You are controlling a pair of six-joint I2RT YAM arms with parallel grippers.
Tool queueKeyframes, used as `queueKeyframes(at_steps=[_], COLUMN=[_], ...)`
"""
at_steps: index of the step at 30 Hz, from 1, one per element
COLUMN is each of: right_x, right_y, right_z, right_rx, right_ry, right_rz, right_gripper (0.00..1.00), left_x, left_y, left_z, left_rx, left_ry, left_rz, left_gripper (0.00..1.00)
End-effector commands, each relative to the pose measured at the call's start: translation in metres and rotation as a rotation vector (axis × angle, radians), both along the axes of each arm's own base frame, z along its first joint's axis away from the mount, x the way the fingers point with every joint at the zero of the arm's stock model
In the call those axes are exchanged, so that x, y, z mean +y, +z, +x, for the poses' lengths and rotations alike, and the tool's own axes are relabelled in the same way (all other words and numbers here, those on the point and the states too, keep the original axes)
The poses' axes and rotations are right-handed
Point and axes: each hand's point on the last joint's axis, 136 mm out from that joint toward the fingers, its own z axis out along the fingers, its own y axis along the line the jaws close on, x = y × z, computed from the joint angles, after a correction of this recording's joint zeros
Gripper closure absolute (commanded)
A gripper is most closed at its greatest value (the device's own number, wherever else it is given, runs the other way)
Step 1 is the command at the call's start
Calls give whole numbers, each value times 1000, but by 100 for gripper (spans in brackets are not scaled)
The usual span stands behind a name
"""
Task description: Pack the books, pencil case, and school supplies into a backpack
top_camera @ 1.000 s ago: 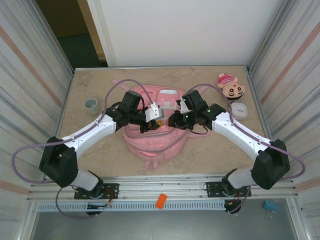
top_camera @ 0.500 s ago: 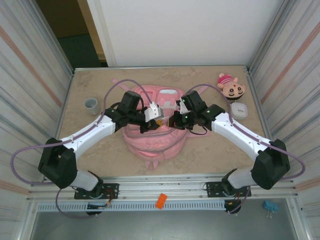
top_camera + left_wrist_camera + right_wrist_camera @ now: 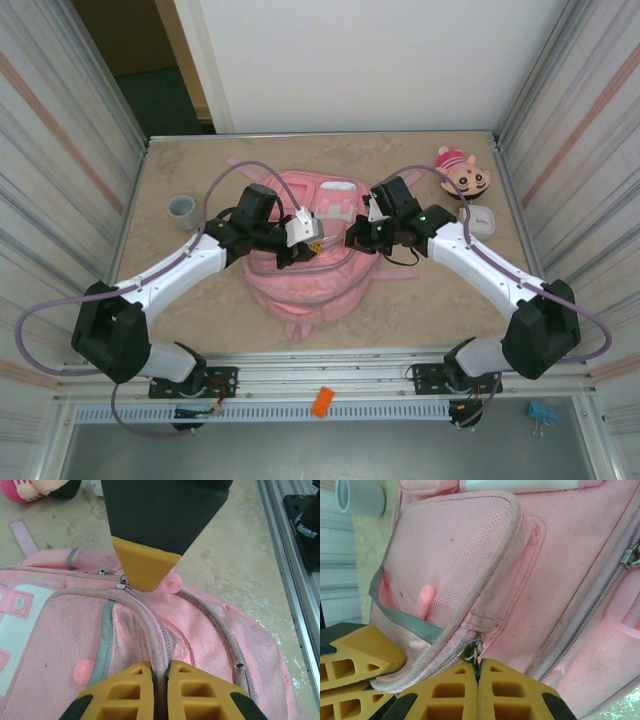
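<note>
Large pink fabric backpack (image 3: 310, 285), flat on its back, front side up

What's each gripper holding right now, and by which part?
Left gripper is shut on the backpack along its zip seam; right gripper pinches a metal zip pull on it.

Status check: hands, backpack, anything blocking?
Left hand shut on backpack zip seam. Right hand shut on a zip pull. Grey cup and doll head sit clear of it.
</note>
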Motion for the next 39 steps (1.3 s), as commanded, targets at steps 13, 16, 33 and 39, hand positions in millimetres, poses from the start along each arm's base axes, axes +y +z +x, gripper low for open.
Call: queueKeyframes(at_steps=[13, 16, 33, 39], right_x=[-35, -32, 14, 36], right_y=[-29, -18, 36, -44], right_z=[45, 39, 14, 12], right_rx=[60, 52, -4, 178], right_ry=[-233, -196, -115, -117], right_rz=[-118, -89, 82, 14], right_gripper=[100, 82, 55, 59], left_x=[-4, 0, 98, 108], left_y=[27, 29, 20, -52], left_z=[-34, -27, 57, 40], left_rx=[-11, -6, 418, 608], left_ry=[-94, -27, 803, 863], left_rz=[-69, -68, -68, 85], left_gripper=[100, 71, 35, 42])
